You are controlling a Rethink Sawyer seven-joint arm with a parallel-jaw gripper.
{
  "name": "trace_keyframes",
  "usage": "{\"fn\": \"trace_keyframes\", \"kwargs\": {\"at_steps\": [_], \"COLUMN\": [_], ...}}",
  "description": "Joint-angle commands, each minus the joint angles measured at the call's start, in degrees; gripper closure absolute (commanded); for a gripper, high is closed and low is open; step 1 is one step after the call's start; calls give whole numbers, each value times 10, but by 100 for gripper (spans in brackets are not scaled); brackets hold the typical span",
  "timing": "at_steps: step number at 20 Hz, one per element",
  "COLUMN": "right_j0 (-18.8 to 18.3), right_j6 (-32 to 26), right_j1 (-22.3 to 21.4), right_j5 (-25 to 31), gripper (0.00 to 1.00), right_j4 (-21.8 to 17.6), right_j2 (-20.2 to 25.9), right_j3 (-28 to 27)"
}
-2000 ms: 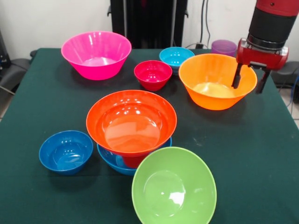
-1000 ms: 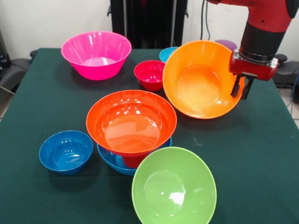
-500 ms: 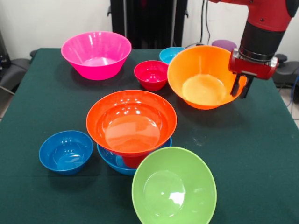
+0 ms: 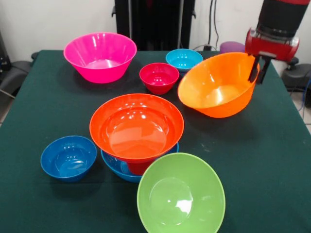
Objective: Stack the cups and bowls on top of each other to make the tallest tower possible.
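1. You are looking across a dark green cloth-covered table [image 4: 272, 160] that fills most of the view; its far edge runs just below the wall.
2. Behind it you see a plain off-white wall [image 4: 48, 22], evenly lit, with no window showing.
3. At top centre a black upright pedestal column [image 4: 154, 22] stands against that wall, at the table's far side.
4. Thin dark cables [image 4: 215, 24] hang down the wall to the right of the column.
5. At the left edge you can make out a black chair-like shape [image 4: 10, 70] beside the table; what it is exactly cannot be told.
6. At the far right a strip of pale floor [image 4: 301, 104] shows past the table's edge.
7. Soft highlights suggest light from above.
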Motion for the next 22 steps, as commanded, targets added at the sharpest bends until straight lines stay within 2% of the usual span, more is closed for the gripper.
{"fn": "trace_keyframes", "kwargs": {"at_steps": [1,3,7,10,13,18,22], "right_j0": [6,6,4,5,-2,-31,-71], "right_j6": [89,90,84,86,78,44,-5], "right_j1": [-121,-143,-170,-177,-180,-179,-176], "right_j5": [183,215,225,221,242,266,253], "gripper": [100,100,100,100,100,100,100], "right_j4": [11,11,11,10,6,-5,-8], "right_j2": [5,1,0,0,1,8,31], "right_j3": [-1,5,26,34,18,-11,-8]}}
